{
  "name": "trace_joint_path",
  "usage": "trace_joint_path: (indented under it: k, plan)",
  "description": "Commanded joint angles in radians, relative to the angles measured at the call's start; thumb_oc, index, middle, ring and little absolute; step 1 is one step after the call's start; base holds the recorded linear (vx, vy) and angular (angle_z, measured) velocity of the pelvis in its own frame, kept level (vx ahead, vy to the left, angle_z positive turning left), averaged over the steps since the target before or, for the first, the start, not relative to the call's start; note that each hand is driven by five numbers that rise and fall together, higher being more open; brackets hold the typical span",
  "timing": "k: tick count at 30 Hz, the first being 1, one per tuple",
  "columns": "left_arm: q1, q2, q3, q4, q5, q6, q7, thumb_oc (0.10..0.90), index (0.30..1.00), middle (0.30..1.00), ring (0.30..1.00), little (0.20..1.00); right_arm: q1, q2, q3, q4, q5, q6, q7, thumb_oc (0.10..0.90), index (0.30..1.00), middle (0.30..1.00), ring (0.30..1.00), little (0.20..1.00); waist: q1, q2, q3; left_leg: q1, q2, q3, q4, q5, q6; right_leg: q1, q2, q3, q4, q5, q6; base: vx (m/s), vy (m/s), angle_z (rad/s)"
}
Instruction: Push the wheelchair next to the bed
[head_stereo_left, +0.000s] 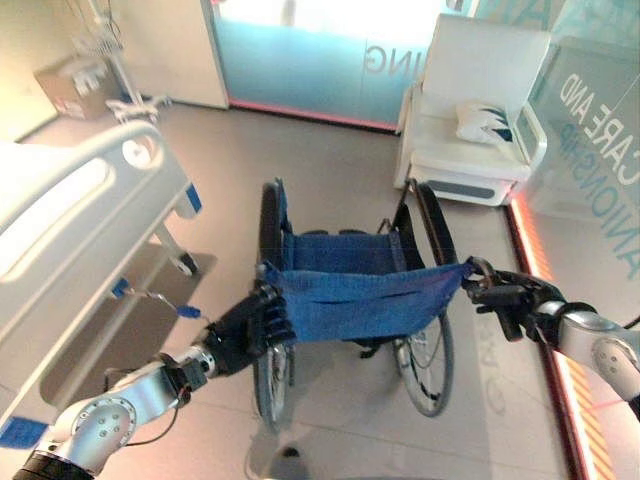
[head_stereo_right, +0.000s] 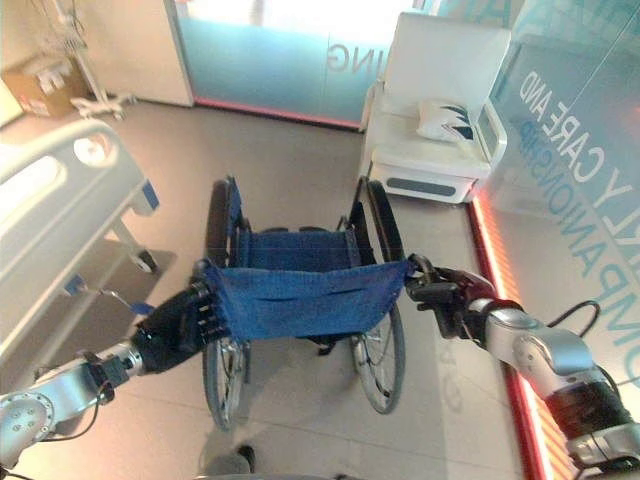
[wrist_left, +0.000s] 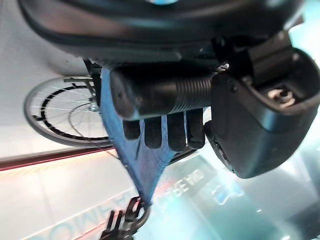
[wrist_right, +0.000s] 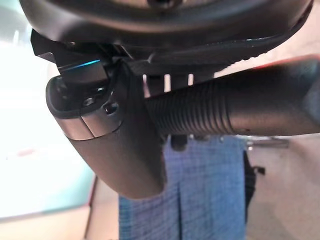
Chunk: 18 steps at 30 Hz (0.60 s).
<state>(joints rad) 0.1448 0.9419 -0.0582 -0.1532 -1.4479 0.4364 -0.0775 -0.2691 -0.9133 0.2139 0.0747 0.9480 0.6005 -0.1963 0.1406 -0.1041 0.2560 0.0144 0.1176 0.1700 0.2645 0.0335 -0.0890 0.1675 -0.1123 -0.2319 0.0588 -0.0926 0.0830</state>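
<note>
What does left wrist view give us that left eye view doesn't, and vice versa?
Left wrist alone: the left hand up close, fingers curled round the ribbed push handle, so the grip is confirmed. Left eye alone: the layout, with the bed to the left of the wheelchair, the white armchair beyond it, and the right hand at the other handle. Both: the blue fabric backrest and a spoked wheel.

left hand curled and right hand partly open (arms outstretched).
</note>
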Motion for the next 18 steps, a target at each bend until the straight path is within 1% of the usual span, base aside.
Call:
trace_joint_path:
  k: [1,2,3,4,5,6,7,8,9,10,11,12,15,16,18]
  plan:
    - [-0.226,-0.109,0.189,-0.177,-0.120,-0.215,-0.088,0.400,0.300,0.300,0.300,0.300,-0.068,-0.091,0.048,-0.177,0.005,-0.061,0.179,0.400,0.300,0.300,0.300,0.300,-0.049,0.060,-0.091,-0.119,-0.011,-0.072,0.216,0.081,0.004,0.013,0.114,0.005,0.032,0.010,-0.083,0.14,0.036,-0.06]
    - [-0.225,-0.108,0.200,-0.170,-0.121,-0.215,-0.086,0.400,0.300,0.300,0.300,0.300,-0.082,-0.084,0.052,-0.180,-0.007,-0.056,0.190,0.400,0.300,0.300,0.300,0.300,-0.041,0.069,-0.080,-0.127,-0.033,-0.074,0.165,0.097,0.003,0.023,0.127,0.021,0.038,0.001,-0.079,0.18,0.069,0.00]
    - [-0.226,-0.106,0.203,-0.168,-0.121,-0.218,-0.083,0.400,0.300,0.300,0.300,0.300,-0.093,-0.079,0.057,-0.184,-0.012,-0.053,0.189,0.400,0.300,0.300,0.300,0.300,-0.036,0.076,-0.073,-0.130,-0.041,-0.069,0.108,0.116,-0.001,0.030,0.136,0.027,0.040,-0.004,-0.076,0.19,0.086,-0.02]
    - [-0.228,-0.106,0.204,-0.161,-0.117,-0.220,-0.088,0.400,0.300,0.300,0.300,0.300,-0.101,-0.077,0.062,-0.187,-0.013,-0.054,0.187,0.400,0.300,0.300,0.300,0.300,-0.032,0.085,-0.069,-0.133,-0.043,-0.067,0.035,0.145,-0.009,0.037,0.145,0.027,0.040,-0.008,-0.074,0.16,0.079,0.02]
    - [-0.229,-0.105,0.204,-0.158,-0.115,-0.220,-0.090,0.400,0.300,0.300,0.300,0.300,-0.104,-0.077,0.064,-0.188,-0.013,-0.055,0.187,0.400,0.300,0.300,0.300,0.300,-0.031,0.087,-0.068,-0.133,-0.044,-0.066,0.012,0.155,-0.012,0.040,0.147,0.027,0.040,-0.009,-0.073,0.19,0.089,-0.10]
    - [-0.228,-0.102,0.206,-0.148,-0.113,-0.224,-0.098,0.400,0.300,0.300,0.300,0.300,-0.109,-0.077,0.068,-0.192,-0.011,-0.054,0.187,0.400,0.300,0.300,0.300,0.300,-0.025,0.095,-0.067,-0.138,-0.048,-0.073,-0.054,0.186,-0.021,0.048,0.153,0.029,0.037,-0.011,-0.070,0.29,0.127,-0.18]
    - [-0.221,-0.096,0.207,-0.140,-0.112,-0.238,-0.102,0.400,0.300,0.300,0.300,0.300,-0.114,-0.079,0.069,-0.202,-0.008,-0.053,0.191,0.400,0.300,0.300,0.300,0.300,-0.014,0.105,-0.066,-0.146,-0.051,-0.095,-0.158,0.230,-0.031,0.068,0.160,0.034,0.023,-0.014,-0.066,0.37,0.161,-0.45]
    - [-0.217,-0.097,0.208,-0.140,-0.108,-0.245,-0.099,0.400,0.300,0.300,0.300,0.300,-0.112,-0.082,0.068,-0.210,-0.008,-0.053,0.197,0.400,0.300,0.300,0.300,0.300,-0.007,0.108,-0.066,-0.153,-0.052,-0.108,-0.196,0.247,-0.034,0.083,0.161,0.040,0.015,-0.018,-0.064,0.40,0.175,-0.67]
    - [-0.211,-0.102,0.215,-0.141,-0.101,-0.251,-0.096,0.400,0.300,0.300,0.300,0.300,-0.113,-0.092,0.066,-0.225,0.001,-0.049,0.197,0.400,0.300,0.300,0.300,0.300,0.001,0.106,-0.069,-0.159,-0.056,-0.124,-0.200,0.245,-0.031,0.099,0.155,0.047,0.007,-0.028,-0.063,0.32,0.148,-0.75]
    - [-0.207,-0.104,0.226,-0.142,-0.098,-0.252,-0.089,0.400,0.300,0.300,0.300,0.300,-0.115,-0.098,0.065,-0.231,0.008,-0.049,0.202,0.400,0.300,0.300,0.300,0.300,0.006,0.101,-0.073,-0.153,-0.062,-0.131,-0.198,0.213,-0.022,0.103,0.145,0.050,0.008,-0.035,-0.058,0.24,0.119,-0.55]
    - [-0.205,-0.102,0.230,-0.141,-0.099,-0.253,-0.087,0.400,0.300,0.300,0.300,0.300,-0.118,-0.098,0.066,-0.229,0.007,-0.050,0.208,0.400,0.300,0.300,0.300,0.300,0.010,0.101,-0.076,-0.153,-0.065,-0.135,-0.205,0.207,-0.020,0.108,0.143,0.050,0.009,-0.041,-0.057,0.26,0.131,-0.37]
    - [-0.209,-0.106,0.235,-0.142,-0.093,-0.251,-0.077,0.400,0.300,0.300,0.300,0.300,-0.124,-0.096,0.070,-0.226,0.005,-0.054,0.217,0.400,0.300,0.300,0.300,0.300,0.017,0.099,-0.082,-0.153,-0.073,-0.139,-0.198,0.187,-0.013,0.119,0.137,0.049,0.014,-0.058,-0.055,0.28,0.143,-0.19]
    - [-0.225,-0.127,0.242,-0.140,-0.063,-0.230,-0.066,0.400,0.300,0.300,0.300,0.300,-0.130,-0.084,0.061,-0.227,0.011,-0.058,0.214,0.400,0.300,0.300,0.300,0.300,0.030,0.090,-0.094,-0.183,-0.091,-0.140,-0.124,0.137,0.000,0.138,0.126,0.041,0.047,-0.101,-0.055,0.32,0.167,-0.04]
    - [-0.238,-0.129,0.245,-0.128,-0.056,-0.211,-0.072,0.400,0.300,0.300,0.300,0.300,-0.135,-0.071,0.051,-0.211,0.010,-0.060,0.219,0.400,0.300,0.300,0.300,0.300,0.037,0.080,-0.104,-0.193,-0.110,-0.129,-0.084,0.084,0.017,0.145,0.119,0.033,0.093,-0.132,-0.048,0.34,0.192,-0.09]
    - [-0.246,-0.128,0.242,-0.119,-0.049,-0.203,-0.082,0.400,0.300,0.300,0.300,0.300,-0.136,-0.067,0.048,-0.205,0.011,-0.062,0.217,0.400,0.300,0.300,0.300,0.300,0.039,0.072,-0.109,-0.196,-0.125,-0.119,-0.069,0.050,0.031,0.143,0.113,0.026,0.130,-0.150,-0.039,0.28,0.182,0.09]
